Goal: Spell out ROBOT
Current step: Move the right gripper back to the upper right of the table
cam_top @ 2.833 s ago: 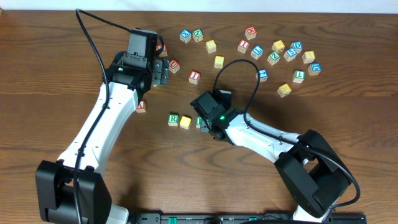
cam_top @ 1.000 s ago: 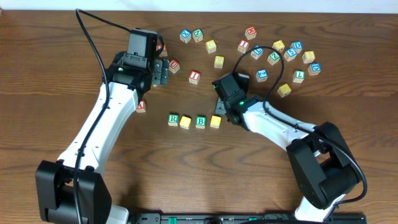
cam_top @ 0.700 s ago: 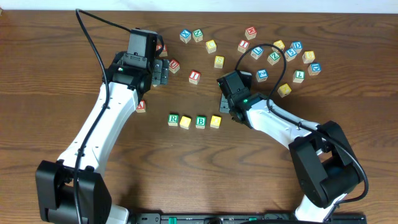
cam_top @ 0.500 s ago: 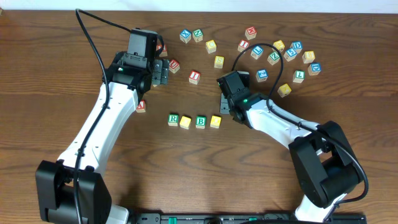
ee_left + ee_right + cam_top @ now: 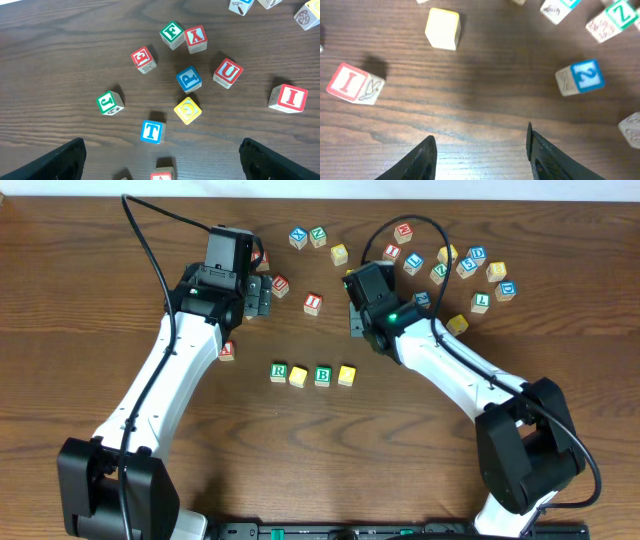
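Observation:
A row of wooden letter blocks lies mid-table: green R, a yellow block, green B, and another yellow block. My right gripper is open and empty, hovering over bare wood behind the row, between a red I block and a blue block. My left gripper is open and empty at the back left. A blue T block lies just ahead of it, with a red A block between the fingers' line.
Several loose letter blocks spread along the back right. Near the left gripper lie a yellow G, blue P, red U and green J. A blank yellow block lies ahead of the right gripper.
The right arm has left the B and the fourth yellow block in the row and moved back toward the loose blocks, with its gripper empty. The left arm has not moved.

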{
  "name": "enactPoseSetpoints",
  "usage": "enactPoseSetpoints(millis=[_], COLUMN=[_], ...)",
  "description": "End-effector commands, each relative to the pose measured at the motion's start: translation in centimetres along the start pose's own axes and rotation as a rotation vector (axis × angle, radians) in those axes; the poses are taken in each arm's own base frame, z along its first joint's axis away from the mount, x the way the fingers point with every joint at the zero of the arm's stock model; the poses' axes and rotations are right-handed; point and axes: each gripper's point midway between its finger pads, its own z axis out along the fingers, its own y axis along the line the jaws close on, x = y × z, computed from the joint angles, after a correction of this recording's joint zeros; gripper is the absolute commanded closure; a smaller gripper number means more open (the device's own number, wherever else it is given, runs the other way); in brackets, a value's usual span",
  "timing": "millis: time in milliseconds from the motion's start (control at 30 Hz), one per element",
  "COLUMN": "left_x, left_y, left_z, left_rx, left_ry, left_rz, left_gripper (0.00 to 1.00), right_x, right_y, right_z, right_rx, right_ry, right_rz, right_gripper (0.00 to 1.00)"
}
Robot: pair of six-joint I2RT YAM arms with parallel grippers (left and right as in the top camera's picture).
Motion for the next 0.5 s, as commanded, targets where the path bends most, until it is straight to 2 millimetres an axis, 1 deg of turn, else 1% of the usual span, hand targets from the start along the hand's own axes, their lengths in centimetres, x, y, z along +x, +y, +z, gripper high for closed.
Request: enactPoseSetpoints(millis=[0,133,233,300,333,400,467], left_x=[-1.2,-1.2,-1.2,-1.2,-1.2,-1.2,-1.2], left_y=[0.8,0.8,0.8,0.8,0.8,0.8,0.8], left_z=[-1.2,-1.2,-1.2,-1.2,-1.2,-1.2,-1.2], left_rx=[-0.015,-0.015,-0.015,-0.015,-0.015,-0.015,-0.015], left_ry=[-0.038,-0.037,-0.038,-0.038,-0.038,-0.037,-0.039], left_rz=[-0.009,-0.009,-0.009,-0.009,-0.009,-0.009,-0.009], left_gripper=[0.04,0.04,0.04,0.04,0.04,0.04,0.04], right_x=[-1.7,-2.0,-3.3,-4.6,-5.1,-6.3,-7.1], right_y=[-0.4,-0.4,-0.2,-0.4,-0.5,-1.3,-2.5], right_z=[-1.1,-1.3,-2.5,-3.9,-4.5,-6.3,-7.3], right_rx=[0.014,0.011,-0.002,-0.004,-0.006,-0.010,-0.002], right_ry=[-0.043,-0.050,-0.086,-0.128,-0.144,-0.179,-0.199], right_rz=[-0.035,-0.036,-0.047,-0.060,-0.066,-0.056,-0.039], right_gripper=[0.47,0.46,0.44,0.39,0.39,0.39,0.38])
